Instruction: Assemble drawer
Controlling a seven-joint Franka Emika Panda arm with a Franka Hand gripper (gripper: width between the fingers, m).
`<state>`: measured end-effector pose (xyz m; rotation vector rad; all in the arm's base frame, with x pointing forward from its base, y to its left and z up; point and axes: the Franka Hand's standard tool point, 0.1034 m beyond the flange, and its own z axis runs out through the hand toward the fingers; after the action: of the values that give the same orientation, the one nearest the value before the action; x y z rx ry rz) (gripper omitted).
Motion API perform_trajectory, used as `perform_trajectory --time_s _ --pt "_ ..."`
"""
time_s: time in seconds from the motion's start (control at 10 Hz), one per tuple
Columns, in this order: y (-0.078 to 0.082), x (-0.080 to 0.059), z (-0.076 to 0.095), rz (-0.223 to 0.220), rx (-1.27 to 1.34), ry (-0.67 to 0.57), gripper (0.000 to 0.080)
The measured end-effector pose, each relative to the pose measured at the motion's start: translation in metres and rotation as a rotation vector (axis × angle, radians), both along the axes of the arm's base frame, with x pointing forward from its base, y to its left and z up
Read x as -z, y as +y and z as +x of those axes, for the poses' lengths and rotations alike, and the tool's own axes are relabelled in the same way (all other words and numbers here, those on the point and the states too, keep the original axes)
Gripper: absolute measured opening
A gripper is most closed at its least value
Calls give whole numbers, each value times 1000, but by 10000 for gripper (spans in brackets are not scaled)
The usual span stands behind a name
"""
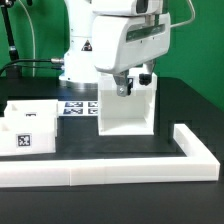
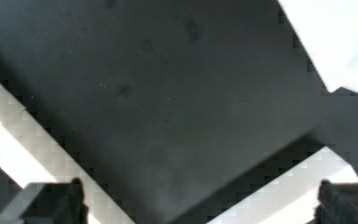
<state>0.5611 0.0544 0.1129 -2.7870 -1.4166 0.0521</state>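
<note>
The drawer's tall white boxy shell [image 1: 127, 115] stands upright on the black table near the middle. My gripper [image 1: 126, 88] hangs at the shell's upper edge, and its jaws are wide open and hold nothing. In the wrist view both dark fingertips [image 2: 51, 205] show at the frame's edge, and the gripper [image 2: 197, 208] spans dark table between white plastic edges [image 2: 291, 185]. The smaller white trays [image 1: 27, 128] sit close together at the exterior view's left, one bearing a black-and-white tag. No round knob shows.
A long low white L-shaped wall [image 1: 110, 171] runs along the front and up the exterior view's right side. The marker board [image 1: 76, 105] lies flat behind the trays, by the robot's base [image 1: 82, 60]. Cables run at the back left.
</note>
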Motion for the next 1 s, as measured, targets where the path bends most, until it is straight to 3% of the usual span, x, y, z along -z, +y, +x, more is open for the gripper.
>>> perform_trajectory --time_s 0.7,0.8,1.0 --pt "0 0 -1 0 0 0 650" --pt "0 -3 -7 3 46 -20 650" --pt "5 -11 -36 -10 226 -15 650"
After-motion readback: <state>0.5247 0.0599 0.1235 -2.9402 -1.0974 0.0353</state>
